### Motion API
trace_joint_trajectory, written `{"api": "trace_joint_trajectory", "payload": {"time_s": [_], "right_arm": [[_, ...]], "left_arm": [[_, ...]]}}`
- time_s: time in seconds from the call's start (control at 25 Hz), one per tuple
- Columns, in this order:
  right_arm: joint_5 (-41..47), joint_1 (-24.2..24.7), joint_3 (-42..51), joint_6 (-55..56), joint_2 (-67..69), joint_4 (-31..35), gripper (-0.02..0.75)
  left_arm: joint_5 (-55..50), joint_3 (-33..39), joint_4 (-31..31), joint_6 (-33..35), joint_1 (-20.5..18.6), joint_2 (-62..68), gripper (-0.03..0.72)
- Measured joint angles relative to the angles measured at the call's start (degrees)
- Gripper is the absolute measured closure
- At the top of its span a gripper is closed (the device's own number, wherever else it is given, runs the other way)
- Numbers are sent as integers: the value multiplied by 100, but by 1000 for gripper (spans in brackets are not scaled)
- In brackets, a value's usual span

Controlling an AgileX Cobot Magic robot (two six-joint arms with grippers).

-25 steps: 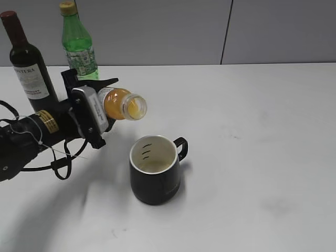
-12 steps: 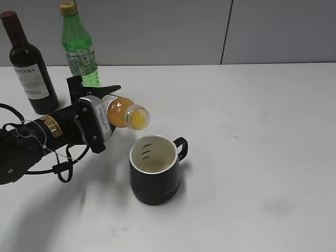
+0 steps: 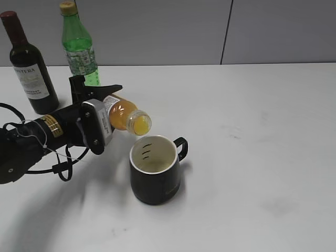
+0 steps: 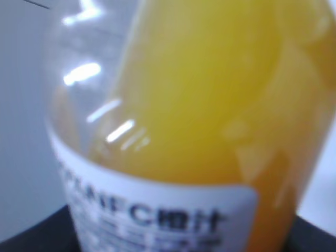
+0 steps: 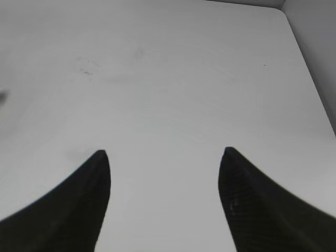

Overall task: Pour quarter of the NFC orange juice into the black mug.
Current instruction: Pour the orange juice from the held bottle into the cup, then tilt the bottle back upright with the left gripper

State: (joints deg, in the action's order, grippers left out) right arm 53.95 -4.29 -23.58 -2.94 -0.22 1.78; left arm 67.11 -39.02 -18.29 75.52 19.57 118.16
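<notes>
Pour step | left tool (image 3: 107, 118) clamps NFC orange juice (image 3: 126, 116), mouth just above black mug (image 3: 156, 170) rim, no stream visible | tip slowly, mouth over mug centre | right tool (image 5: 164, 157) wide, empty

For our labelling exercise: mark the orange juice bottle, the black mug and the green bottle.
orange juice bottle (image 3: 122, 114): exterior view, its orange body.
black mug (image 3: 156, 185): exterior view, its outer wall.
green bottle (image 3: 77, 44): exterior view, its upper body.
</notes>
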Motion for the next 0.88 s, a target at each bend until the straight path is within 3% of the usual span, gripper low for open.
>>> {"api": "trace_joint_trajectory", "payload": {"time_s": [0.88], "right_arm": [[0,0,0,0,0,0,244]], "left_arm": [[0,0,18,833,0,0,218]]}}
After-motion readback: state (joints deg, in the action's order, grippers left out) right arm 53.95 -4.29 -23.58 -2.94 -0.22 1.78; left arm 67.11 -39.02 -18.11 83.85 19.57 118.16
